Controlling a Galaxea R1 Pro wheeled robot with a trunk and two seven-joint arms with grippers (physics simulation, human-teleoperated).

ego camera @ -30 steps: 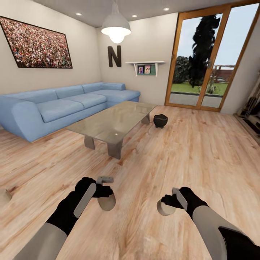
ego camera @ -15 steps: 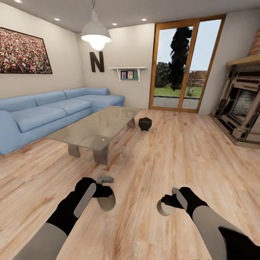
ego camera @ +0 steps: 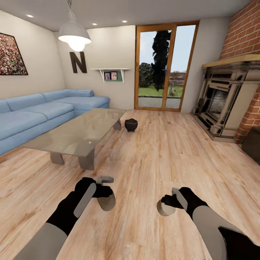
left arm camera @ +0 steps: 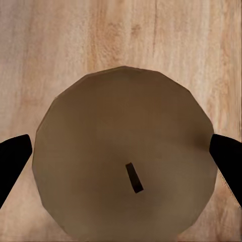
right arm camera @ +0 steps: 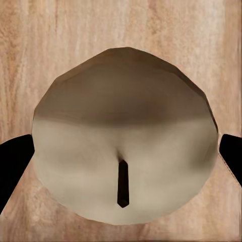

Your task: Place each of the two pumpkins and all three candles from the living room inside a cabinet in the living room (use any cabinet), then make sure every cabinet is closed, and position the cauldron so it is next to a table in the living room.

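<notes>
Wood floor (ego camera: 173,151): wrist views reveal wicks on both gripped candles (left arm camera: 126,161) (right arm camera: 123,156).

I see a glass coffee table (ego camera: 77,133) on a pale wood floor (ego camera: 173,155). Left of it runs a blue sofa (ego camera: 39,115); beyond it stand glazed doors (ego camera: 164,66); to its right, a brick fireplace (ego camera: 225,104). A lit pendant lamp (ego camera: 74,34) hangs above it.
</notes>
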